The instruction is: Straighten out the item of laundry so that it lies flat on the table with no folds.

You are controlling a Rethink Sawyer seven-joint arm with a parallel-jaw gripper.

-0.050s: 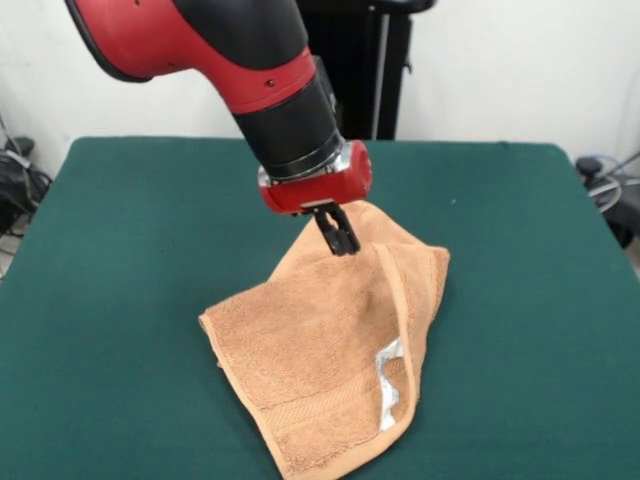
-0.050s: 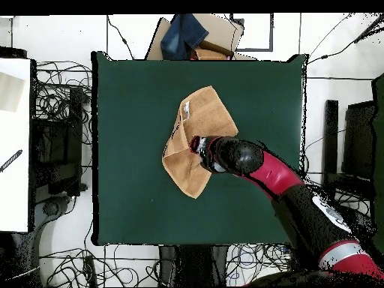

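Towel (image 1: 320, 370), orange-tan terry, lies rumpled near the middle of the green desk (image 1: 120, 260), one side folded over with its white label (image 1: 388, 385) showing. Hand (image 1: 338, 238) hovers above the towel's middle, fingers closed.

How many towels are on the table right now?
1. A single orange-tan towel lies crumpled near the middle of the green table, with the gripper above its middle. Nothing suggests another beneath it, though its folds hide that.
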